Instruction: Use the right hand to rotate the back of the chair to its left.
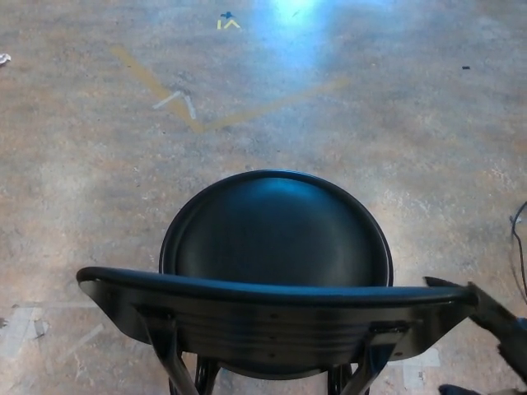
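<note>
Chair [276, 239], black with a round glossy seat, stands at the near middle of the scene on a worn concrete floor [82, 181], its curved backrest [272, 317] running across the near edge from left to right, closest to the camera. Beneath the backrest, parts of the dark frame and legs show. At the near right, the right hand [486, 317] reaches in from the picture's edge, one dark finger [449, 284] lying at or just beside the right end of the backrest; whether it actually touches is hard to say. How far the hand is spread cannot be told, since most of it is cut off by the frame, and it does not appear to clasp anything. Faded yellow tape lines [206, 115] cross the far floor, and a thin black cable [517, 247] lies at the right edge.
</note>
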Available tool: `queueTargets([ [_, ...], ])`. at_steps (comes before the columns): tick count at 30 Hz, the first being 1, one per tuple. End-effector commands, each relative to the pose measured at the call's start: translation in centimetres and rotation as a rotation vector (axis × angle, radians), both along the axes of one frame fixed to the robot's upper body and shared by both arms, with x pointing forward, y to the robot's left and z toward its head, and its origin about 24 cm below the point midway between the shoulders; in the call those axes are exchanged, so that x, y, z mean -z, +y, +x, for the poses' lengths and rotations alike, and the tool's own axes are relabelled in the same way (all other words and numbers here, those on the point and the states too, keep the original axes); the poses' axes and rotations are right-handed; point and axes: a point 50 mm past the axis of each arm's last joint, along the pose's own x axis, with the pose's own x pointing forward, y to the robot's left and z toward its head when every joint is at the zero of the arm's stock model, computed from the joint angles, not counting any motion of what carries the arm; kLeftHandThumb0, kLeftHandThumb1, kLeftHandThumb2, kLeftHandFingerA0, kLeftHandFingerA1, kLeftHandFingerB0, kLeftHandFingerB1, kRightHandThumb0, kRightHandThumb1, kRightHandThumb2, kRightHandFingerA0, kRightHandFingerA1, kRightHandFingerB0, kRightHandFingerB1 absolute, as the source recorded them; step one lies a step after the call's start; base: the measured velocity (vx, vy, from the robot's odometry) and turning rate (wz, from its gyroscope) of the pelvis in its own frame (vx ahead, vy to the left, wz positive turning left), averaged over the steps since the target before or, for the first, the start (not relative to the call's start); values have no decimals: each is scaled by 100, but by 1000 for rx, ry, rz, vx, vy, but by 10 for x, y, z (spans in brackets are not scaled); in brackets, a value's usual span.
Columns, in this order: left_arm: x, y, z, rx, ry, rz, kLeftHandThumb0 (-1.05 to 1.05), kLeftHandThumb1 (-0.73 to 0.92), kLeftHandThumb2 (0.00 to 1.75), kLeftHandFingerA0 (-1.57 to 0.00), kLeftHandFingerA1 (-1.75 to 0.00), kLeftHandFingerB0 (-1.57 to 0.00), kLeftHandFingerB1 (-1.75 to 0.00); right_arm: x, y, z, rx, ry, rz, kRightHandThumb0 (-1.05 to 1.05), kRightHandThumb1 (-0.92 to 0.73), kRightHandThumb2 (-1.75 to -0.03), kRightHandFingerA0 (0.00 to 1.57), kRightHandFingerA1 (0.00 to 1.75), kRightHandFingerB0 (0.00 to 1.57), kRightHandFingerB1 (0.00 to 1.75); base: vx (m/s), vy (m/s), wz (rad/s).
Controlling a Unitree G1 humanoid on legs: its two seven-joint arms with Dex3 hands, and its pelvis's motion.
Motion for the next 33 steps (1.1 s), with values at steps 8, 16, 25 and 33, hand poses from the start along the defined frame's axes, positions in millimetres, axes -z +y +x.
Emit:
queueTargets([
  [8, 1, 1, -4, -8, 12, 0, -46, 74, 62, -53, -47, -45, -40, -3, 34, 22, -99, -24, 17, -105, -51, -101, 0, 49, 0, 51, 0, 0, 0],
  [16, 0, 3, -4, -27, 9, -4, -45, 73, 61, -52, -46, -44, -40, -7, 56, 28, -161, -45, 26, -105, -70, -65, 0, 23, 0, 23, 0, 0, 0],
  [25, -1, 3, -1, -5, 5, 2, -47, 74, 62, -54, -47, -45, -40, -7, 100, 38, -295, -56, 10, -105, -65, -64, 0, 28, 0, 26, 0, 0, 0],
  [33, -1, 4, 0, 5, 9, 7, -47, 76, 62, -51, -46, -43, -40, -5, 150, 44, -447, -46, -4, -105, -69, -66, 0, 25, 0, 24, 0, 0, 0],
])
